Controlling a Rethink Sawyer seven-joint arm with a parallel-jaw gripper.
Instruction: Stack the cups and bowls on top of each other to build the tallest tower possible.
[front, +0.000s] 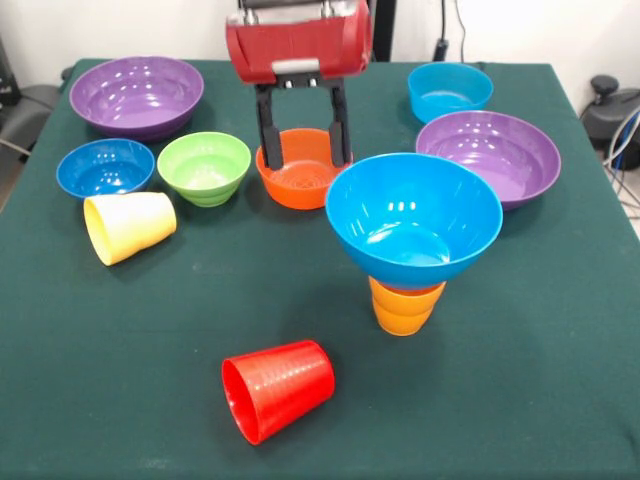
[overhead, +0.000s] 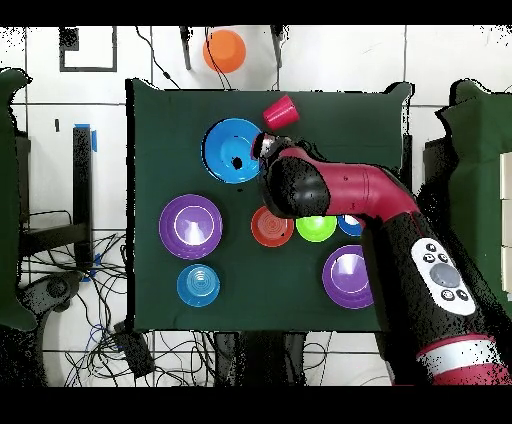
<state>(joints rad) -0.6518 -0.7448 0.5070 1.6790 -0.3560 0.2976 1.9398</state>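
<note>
my gripper (front: 303, 150) hangs high beside the blue bowl, fingers spread and pointing down, grasping nothing. the blue bowl (front: 413, 220) sits upright on the upright orange cup (front: 404, 306), a two-piece tower. the red cup (front: 277, 388) lies on its side at the near edge, and the yellow cup (front: 129, 226) lies tipped over beside the green bowl (front: 204, 167) and dark blue bowl (front: 105, 168). two purple bowls (front: 137, 94) (front: 488, 155) and the cyan bowl (front: 450, 91) stand apart toward the far side of the table (front: 120, 380).
</note>
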